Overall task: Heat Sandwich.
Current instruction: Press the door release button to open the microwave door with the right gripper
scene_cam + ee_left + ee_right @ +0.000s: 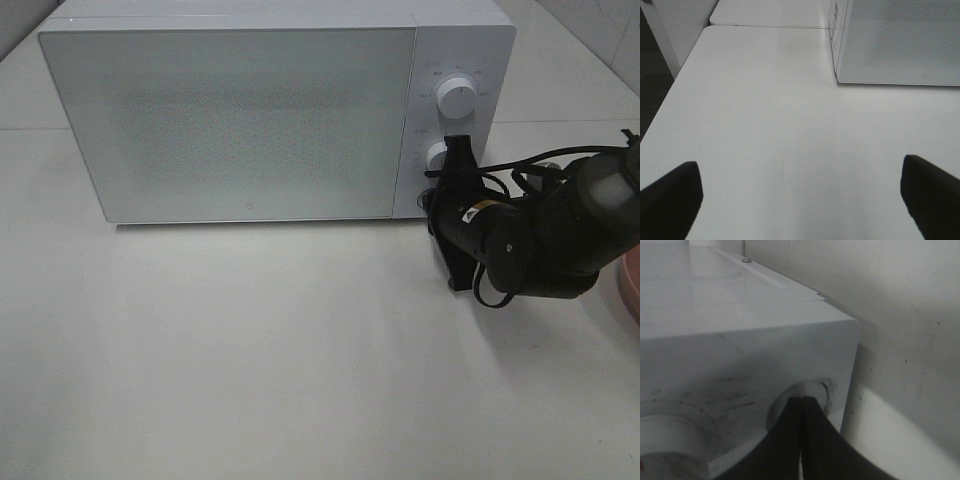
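The white table [250, 370] fills the frame. The white microwave [240, 120], door closed, spans the top. At centre right the right gripper [453, 150], fingers pressed together, touches the microwave's lower knob [436, 156]. The left gripper [800, 172] is spread wide above the table. The sandwich shows in no view.

A white tabletop [250, 380] fills the scene, butted against a second white top [765, 12] along a thin seam. Dark floor [652, 85] shows past one edge, and pale tiles [612, 30] show past a far corner. The light is soft and even.
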Available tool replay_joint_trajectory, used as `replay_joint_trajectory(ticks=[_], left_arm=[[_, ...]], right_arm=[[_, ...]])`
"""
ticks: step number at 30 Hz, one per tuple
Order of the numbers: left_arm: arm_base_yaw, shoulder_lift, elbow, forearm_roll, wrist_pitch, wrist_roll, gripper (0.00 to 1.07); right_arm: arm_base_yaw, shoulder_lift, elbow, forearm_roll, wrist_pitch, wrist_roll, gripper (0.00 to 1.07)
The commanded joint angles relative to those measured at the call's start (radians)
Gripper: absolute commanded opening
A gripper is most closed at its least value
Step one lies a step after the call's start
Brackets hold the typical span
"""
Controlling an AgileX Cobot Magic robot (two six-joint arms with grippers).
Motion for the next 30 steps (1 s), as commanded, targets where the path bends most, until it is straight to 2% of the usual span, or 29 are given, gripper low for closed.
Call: replay_joint_trajectory(ticks=[1,11,21,30], left_arm=[[0.003,-0.029,0.002,-0.008,-0.005,-0.001,1.01],[0.003,-0.029,0.002,-0.008,-0.005,-0.001,1.01],[0.003,-0.029,0.002,-0.008,-0.005,-0.001,1.01],[0.003,-0.029,0.002,-0.008,-0.005,-0.001,1.01]], right_arm=[[-0.005,-0.005,-0.018,0.004,-0.101,-0.015,0.00],[-0.005,-0.005,-0.035,0.014,-0.186,-0.003,0.00],[-0.005,0.074,-0.147,-0.004,-0.252,0.036,0.00],[-0.005,0.074,-0.148,-0.006,-0.268,0.035,0.01]])
